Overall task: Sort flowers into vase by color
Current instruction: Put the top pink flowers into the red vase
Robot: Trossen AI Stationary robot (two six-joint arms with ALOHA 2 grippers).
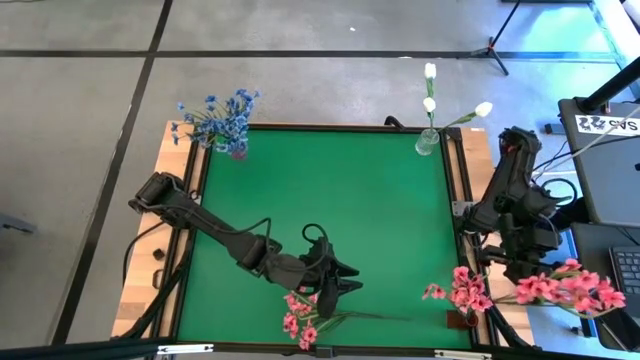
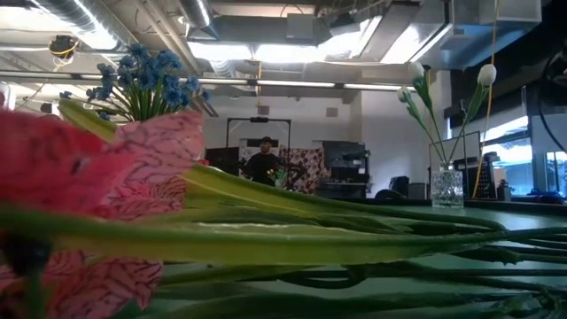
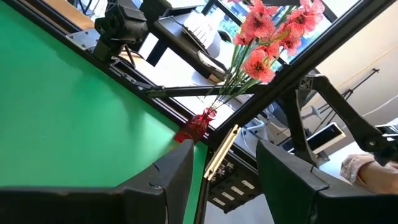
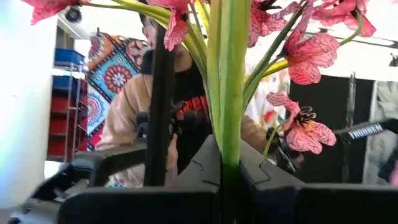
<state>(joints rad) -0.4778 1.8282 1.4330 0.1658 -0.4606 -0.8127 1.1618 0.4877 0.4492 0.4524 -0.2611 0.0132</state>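
Observation:
A pink spray (image 1: 303,325) lies flat on the green mat (image 1: 330,190) near its front edge, its stems running toward the right; it fills the low view (image 2: 115,177). My left gripper (image 1: 350,280) hovers open just beyond it (image 3: 224,162). My right gripper (image 1: 522,265) is off the mat past the table's right edge, shut on another pink spray (image 1: 570,290). More pink flowers (image 1: 462,292) stand in a red vase (image 3: 198,127) at the near right corner. Blue flowers (image 1: 218,118) stand at the far left, white buds (image 1: 430,100) in a clear vase (image 1: 427,142) at the far right. My right gripper pinches the spray's bunched green stems (image 4: 227,140) between its two fingers, which lie across them. The blooms (image 4: 298,56) fan out beyond the fingers. The spray is lifted clear, out past the table's right edge.
A wooden border (image 1: 170,200) frames the mat. A desk with equipment (image 1: 600,150) stands right of the table. A person (image 4: 124,118) sits beyond my right gripper, and another shows far back in the room (image 2: 264,159). Tripod legs (image 1: 490,45) stand on the floor behind.

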